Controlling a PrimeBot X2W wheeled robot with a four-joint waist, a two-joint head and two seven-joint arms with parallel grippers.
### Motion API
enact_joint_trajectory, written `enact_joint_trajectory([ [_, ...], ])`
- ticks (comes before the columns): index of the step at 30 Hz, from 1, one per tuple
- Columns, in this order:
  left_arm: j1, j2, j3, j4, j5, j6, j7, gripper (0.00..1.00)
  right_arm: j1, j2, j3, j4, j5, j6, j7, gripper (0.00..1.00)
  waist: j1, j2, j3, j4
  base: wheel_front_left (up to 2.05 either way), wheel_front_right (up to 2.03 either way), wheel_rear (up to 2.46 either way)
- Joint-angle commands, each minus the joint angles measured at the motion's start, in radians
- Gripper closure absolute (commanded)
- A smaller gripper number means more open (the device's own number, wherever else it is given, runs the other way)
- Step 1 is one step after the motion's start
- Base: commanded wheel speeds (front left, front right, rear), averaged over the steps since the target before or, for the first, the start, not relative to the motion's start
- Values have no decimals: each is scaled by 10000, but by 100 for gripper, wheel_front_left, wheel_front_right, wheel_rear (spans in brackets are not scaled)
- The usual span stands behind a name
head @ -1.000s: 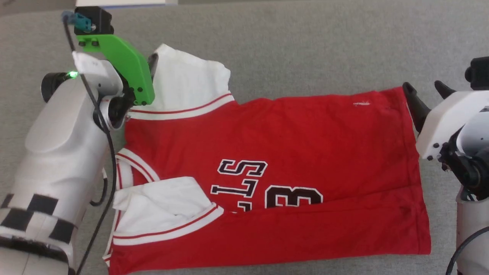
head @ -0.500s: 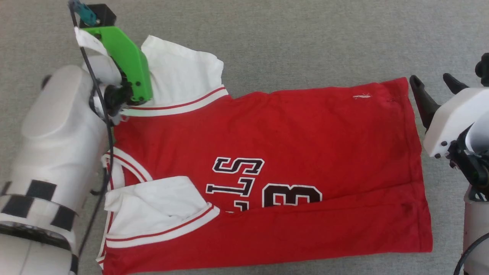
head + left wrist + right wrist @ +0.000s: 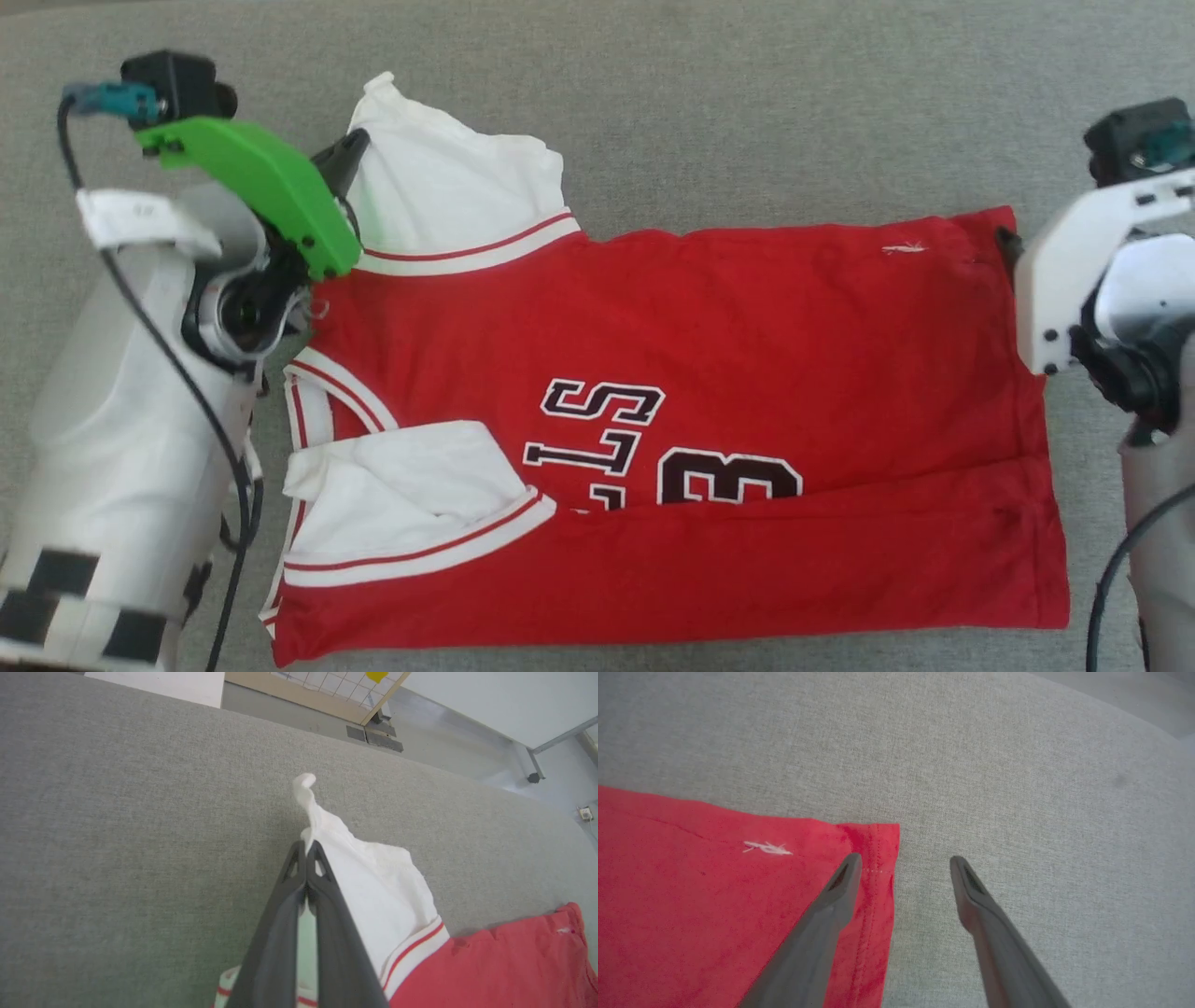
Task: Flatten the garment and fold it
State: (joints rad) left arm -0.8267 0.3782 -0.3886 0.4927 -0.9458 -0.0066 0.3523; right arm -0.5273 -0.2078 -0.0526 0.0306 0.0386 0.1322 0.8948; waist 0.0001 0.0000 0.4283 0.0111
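Across the grey cloth (image 3: 747, 112) the jersey (image 3: 709, 373) lies part-folded. At ten o'clock the left gripper (image 3: 306, 847) pinches its white sleeve (image 3: 373, 877). At two o'clock the right gripper (image 3: 905, 858) gapes astride the hem corner (image 3: 878, 840). Mid-fold, I'd say. Next, the right must close.

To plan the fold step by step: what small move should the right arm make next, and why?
Probably close the right gripper on the garment's hem corner. Its fingers stand open astride that edge, one over red cloth, one over the grey surface, while the left gripper is shut on the sleeve.
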Motion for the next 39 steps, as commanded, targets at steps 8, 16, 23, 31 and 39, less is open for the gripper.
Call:
enact_joint_trajectory([
  [8, 1475, 410, 302, -2404, -263, 597, -155, 100, -660, -126, 749, 1464, -485, -15, 595, 0, -1, 0, 303, 275, 0, 0, 0],
  [16, 1931, 531, 489, -3558, -321, 739, -402, 100, -886, -151, 442, 1441, -57, -15, 441, 100, -1, 0, 51, 332, 0, 0, 0],
  [23, 2888, 648, 932, -4380, -774, 791, -686, 100, -28, 85, -303, 661, 606, -15, -473, 100, -1, 0, -824, 265, 0, 0, 0],
  [31, 5432, 952, 1386, -5881, -1240, 1280, -953, 100, 1910, 646, -930, -119, 1476, -15, -1168, 100, -1, 0, -1875, 194, 0, 0, 0],
  [39, 8154, 561, 1564, -6584, -1704, 1947, -1458, 100, 3831, 1134, -1801, -361, 1729, -15, -1368, 100, -1, 0, -2664, 426, 0, 0, 0],
])
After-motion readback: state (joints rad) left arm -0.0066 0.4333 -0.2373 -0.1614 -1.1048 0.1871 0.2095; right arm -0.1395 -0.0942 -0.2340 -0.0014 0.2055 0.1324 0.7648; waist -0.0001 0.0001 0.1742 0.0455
